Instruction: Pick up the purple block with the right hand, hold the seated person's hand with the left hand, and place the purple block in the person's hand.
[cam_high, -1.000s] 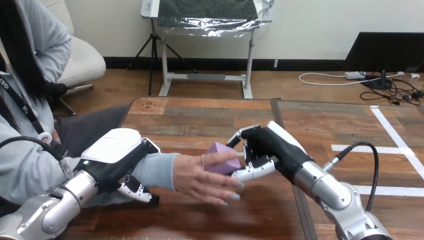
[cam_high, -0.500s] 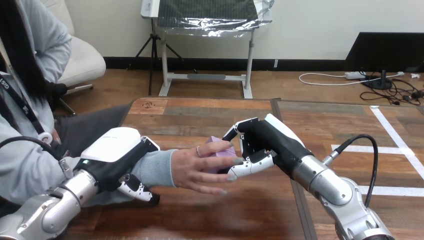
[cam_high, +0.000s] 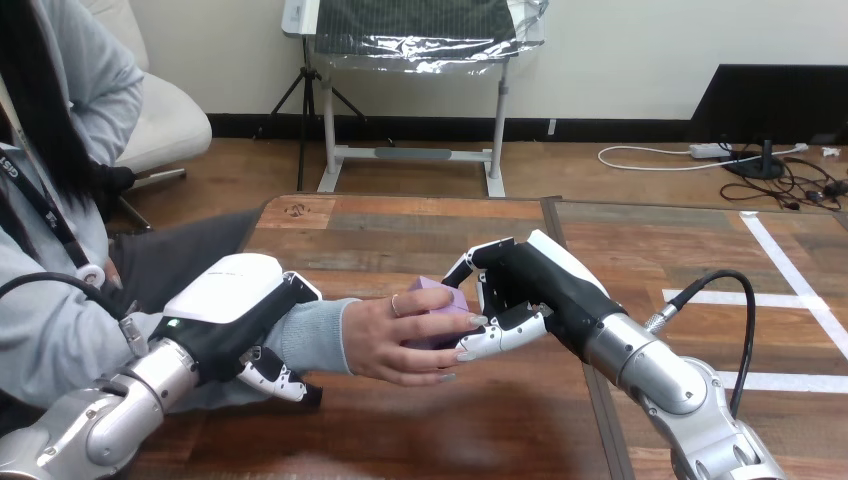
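The left hand (cam_high: 235, 310) is curled round the person's wrist (cam_high: 312, 335), over the grey sleeve, just above the wooden table (cam_high: 400, 225). The purple block (cam_high: 445, 297) sits in the person's hand (cam_high: 385, 335), and the person's fingers wrap round it. The right hand (cam_high: 525, 285) is close up against the block and the person's fingertips. I cannot tell if it is gripping the block.
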